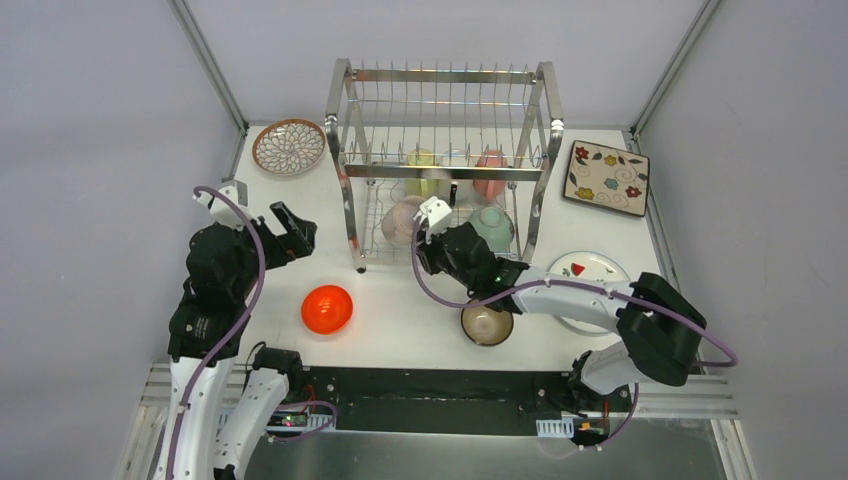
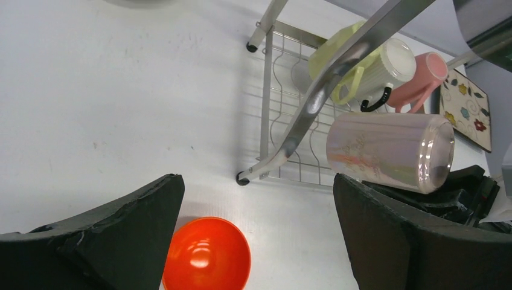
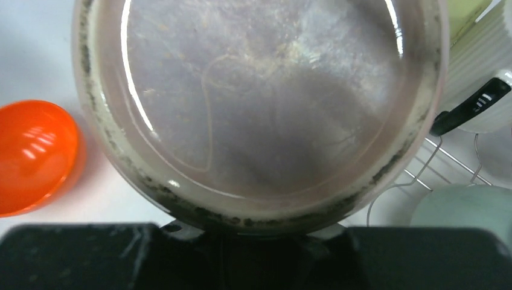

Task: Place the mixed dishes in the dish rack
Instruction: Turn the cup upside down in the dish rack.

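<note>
Right gripper (image 1: pixel 428 232) pinching pale pink cup (image 2: pixel 386 151) low inside dish rack (image 1: pixel 347 120): grip may slip, or cup could knock yellow mug (image 2: pixel 375 74).

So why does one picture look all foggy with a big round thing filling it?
Right wrist view: the cup sits very close to the lens, so it blurs, with white glare streaks. Left wrist view: a post of the rack is smeared too. Top view: sharp, evenly lit.
</note>
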